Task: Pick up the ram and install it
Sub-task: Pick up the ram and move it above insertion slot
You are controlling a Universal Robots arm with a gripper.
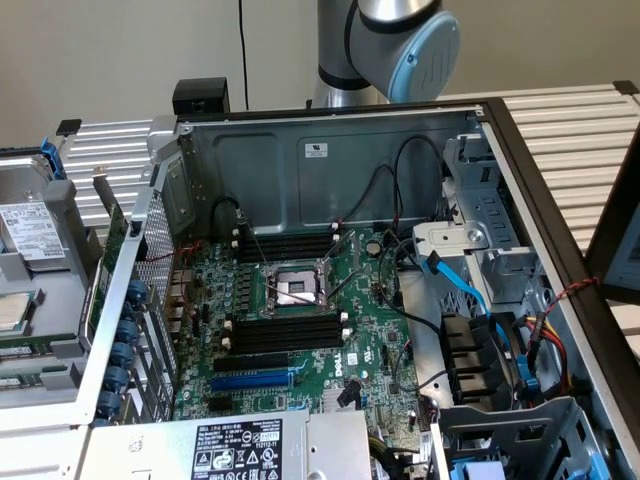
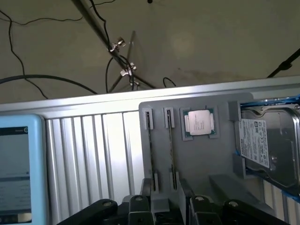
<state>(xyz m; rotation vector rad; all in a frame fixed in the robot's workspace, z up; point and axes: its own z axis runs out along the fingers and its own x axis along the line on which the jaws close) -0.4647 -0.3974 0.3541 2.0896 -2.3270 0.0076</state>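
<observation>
Ram stands on edge in slot of gray tray, just beside second stick. Pincer spread, pinching nothing, at one end of ram, fingers straddling slot.

The arm is cut off by the top edge of the exterior view and the label by its bottom edge, while in the wrist view the hard drive and the screen run off the picture and the ram shows just a thin edge.
</observation>
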